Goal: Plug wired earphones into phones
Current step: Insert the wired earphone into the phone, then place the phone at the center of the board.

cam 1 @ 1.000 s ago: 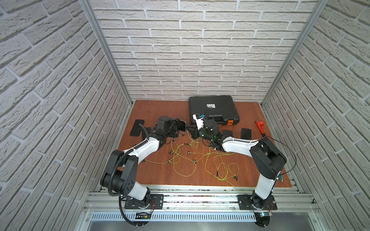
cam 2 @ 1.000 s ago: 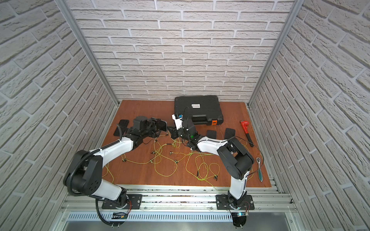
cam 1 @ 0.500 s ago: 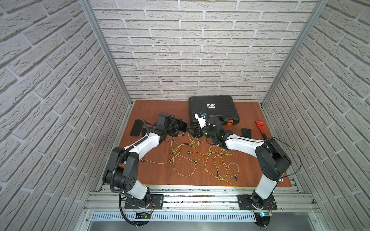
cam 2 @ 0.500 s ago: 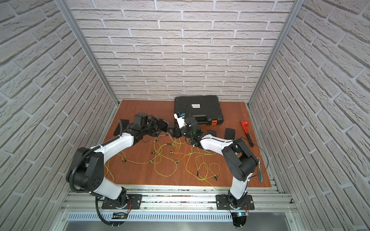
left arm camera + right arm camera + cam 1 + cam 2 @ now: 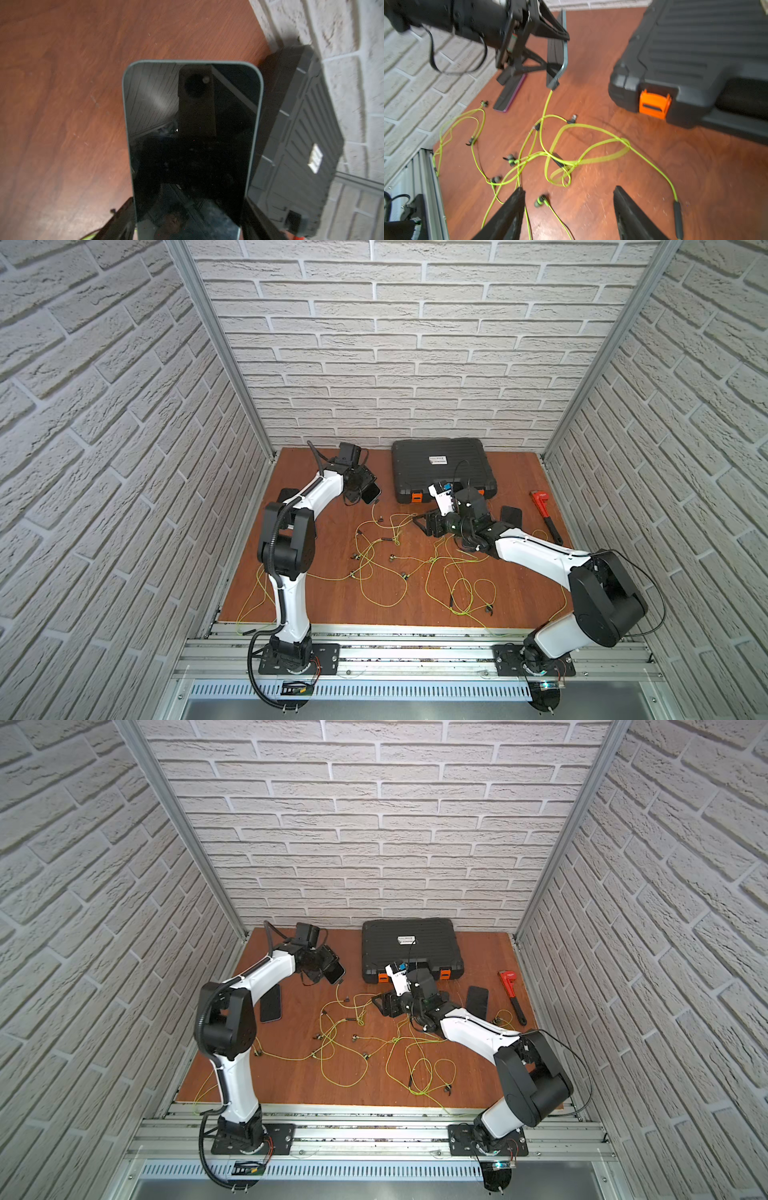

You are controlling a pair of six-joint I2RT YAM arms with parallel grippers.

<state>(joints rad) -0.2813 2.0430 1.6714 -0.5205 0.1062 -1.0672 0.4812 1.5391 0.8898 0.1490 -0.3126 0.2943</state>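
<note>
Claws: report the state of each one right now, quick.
Left claw: closed on a phone, with an earphone cable hanging from its lower end.
Right claw: open, holding nothing.

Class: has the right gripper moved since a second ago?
Yes: the right gripper drew back from the held phone, along the case's front toward the wrench.

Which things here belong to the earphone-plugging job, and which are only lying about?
For the job: held phone, yellow-green earphones, other phones.
Lying about: black case, red wrench.
</note>
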